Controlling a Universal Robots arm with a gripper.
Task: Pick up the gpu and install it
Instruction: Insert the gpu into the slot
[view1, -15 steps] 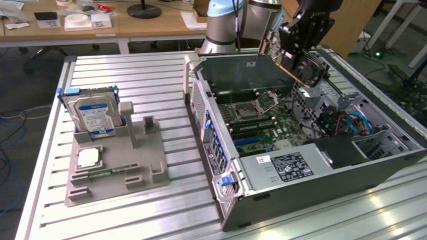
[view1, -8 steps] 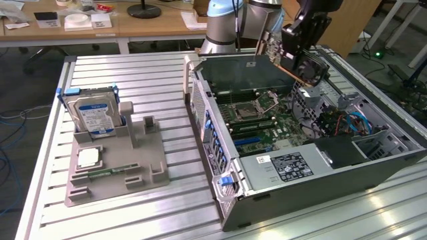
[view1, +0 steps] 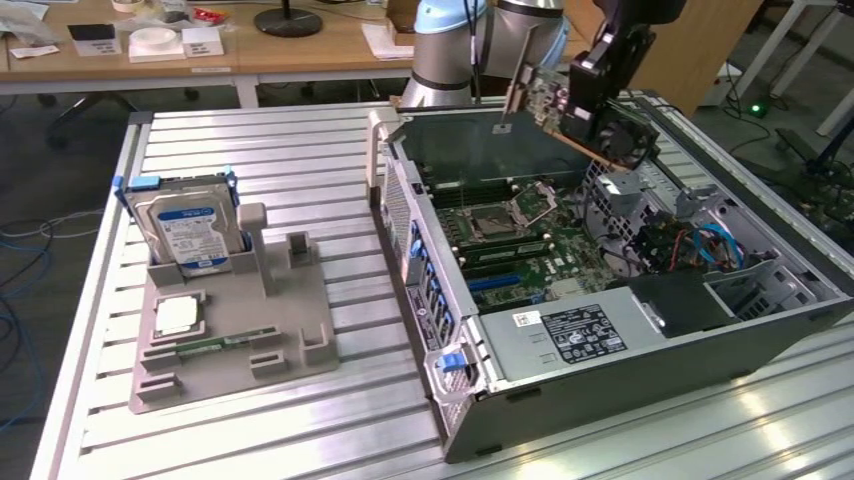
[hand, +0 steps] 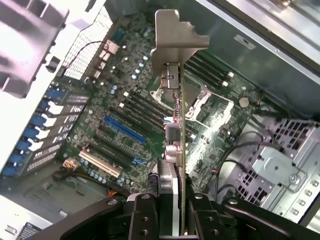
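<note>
The gpu (view1: 577, 112) is a thin circuit card with a metal bracket and a black fan. It hangs tilted above the open computer case (view1: 461, 370), over the motherboard (view1: 514, 245). My gripper (view1: 603, 62) is shut on the card's middle, by the fan. In the wrist view the gpu (hand: 179, 125) shows edge-on, its silver bracket (hand: 172, 40) pointing away from me, clamped between my gripper (hand: 170, 222) fingers (hand: 142, 215). Below it lie the motherboard's long blue slot (hand: 125, 131) and black slots. The card is clear of the board.
A grey fixture (view1: 287, 335) on the slatted metal table holds an upright silver hard drive (view1: 191, 228) and a small CPU chip (view1: 178, 316). Inside the case are a power supply (view1: 574, 335), drive cage (view1: 767, 285) and cables (view1: 707, 245). A wooden desk (view1: 307, 55) stands behind.
</note>
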